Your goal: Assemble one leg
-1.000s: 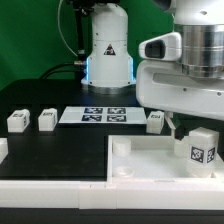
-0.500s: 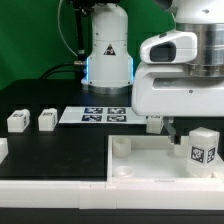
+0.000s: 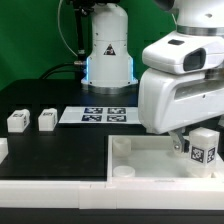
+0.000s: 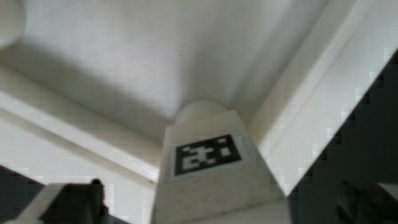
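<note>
One leg (image 3: 203, 150), a small white post with a black-and-white tag, stands upright inside the large white tabletop tray (image 3: 140, 166) at the exterior view's right. My gripper (image 3: 186, 142) is low beside it, mostly hidden by the white hand. In the wrist view the leg (image 4: 214, 165) fills the middle, with the tray's wall (image 4: 125, 60) beyond it. The gripper (image 4: 217, 208) is open, its dark fingers (image 4: 71, 205) on either side of the leg with gaps showing, not touching it.
Two more loose legs (image 3: 17, 121) (image 3: 46, 120) stand on the black table at the exterior view's left. The marker board (image 3: 97, 115) lies to the right of them, before the robot base (image 3: 105, 50). A white part (image 3: 2, 148) pokes in at the left edge.
The arm has swung toward the exterior view's right and down over the tray, closing in on the standing leg. It now hides the loose leg that stood by the marker board.
</note>
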You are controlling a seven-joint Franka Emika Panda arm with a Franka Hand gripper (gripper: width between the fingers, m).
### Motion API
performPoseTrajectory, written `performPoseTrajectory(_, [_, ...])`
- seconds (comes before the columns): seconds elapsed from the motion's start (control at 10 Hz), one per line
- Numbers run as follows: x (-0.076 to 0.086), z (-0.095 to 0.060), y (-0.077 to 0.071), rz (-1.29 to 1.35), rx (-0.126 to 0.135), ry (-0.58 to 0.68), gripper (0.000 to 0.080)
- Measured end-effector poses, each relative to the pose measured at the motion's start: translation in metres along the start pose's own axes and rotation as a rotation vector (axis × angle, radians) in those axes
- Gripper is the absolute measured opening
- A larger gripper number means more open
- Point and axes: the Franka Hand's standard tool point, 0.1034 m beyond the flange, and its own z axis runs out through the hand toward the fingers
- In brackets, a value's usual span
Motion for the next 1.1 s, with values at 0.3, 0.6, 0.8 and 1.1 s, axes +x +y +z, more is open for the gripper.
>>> performPoseTrajectory(0.3, [0.0002, 0.0009, -0.0020, 0.039, 0.000, -0.001, 0.0544])
performPoseTrajectory(0.6, [-0.0005, 0.0011, -0.0004, 0.042, 0.000, -0.001, 0.0291])
performPoseTrajectory(0.8, [-0.0006, 0.0011, -0.0003, 0.075, 0.000, -0.001, 0.0291])
performPoseTrajectory(1.1, [-0.0018, 0.0018, -0.0040, 0.486, -0.005, 0.027, 0.0291])
